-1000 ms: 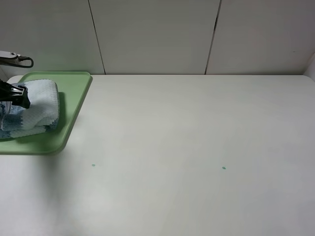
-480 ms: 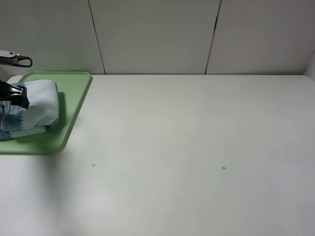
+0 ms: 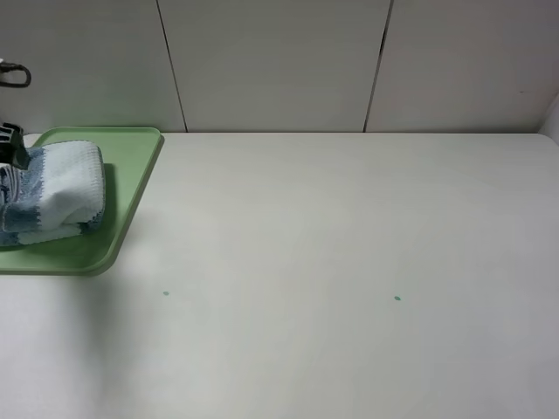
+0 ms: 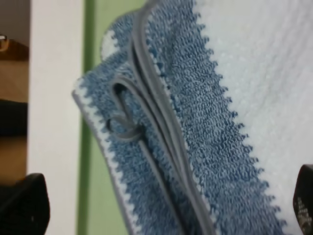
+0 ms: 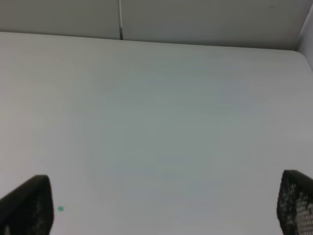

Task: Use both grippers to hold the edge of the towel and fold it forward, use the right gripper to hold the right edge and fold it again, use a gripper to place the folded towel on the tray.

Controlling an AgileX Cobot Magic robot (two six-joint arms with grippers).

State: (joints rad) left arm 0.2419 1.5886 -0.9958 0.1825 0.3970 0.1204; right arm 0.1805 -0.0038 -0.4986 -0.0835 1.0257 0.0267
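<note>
The folded towel (image 3: 54, 192), white with blue patterned edges, lies on the green tray (image 3: 131, 188) at the table's far left. My left gripper (image 3: 10, 147) shows only as a dark tip at the picture's left edge, just left of the towel. In the left wrist view the left gripper (image 4: 161, 205) is open, with one fingertip (image 4: 22, 205) far out on each side and the towel's blue folded edge (image 4: 195, 147) close below, not gripped. My right gripper (image 5: 156, 205) is open and empty over bare table. It is out of the exterior view.
The white table (image 3: 349, 262) stretches from the tray to the right, with two small green dots (image 3: 397, 298) on it. A panelled wall (image 3: 279, 61) stands along the back edge. The tray's rim is near the table's left edge.
My left gripper has pulled back to the left and up, away from the towel, and is almost out of the exterior view. The towel stays on the tray.
</note>
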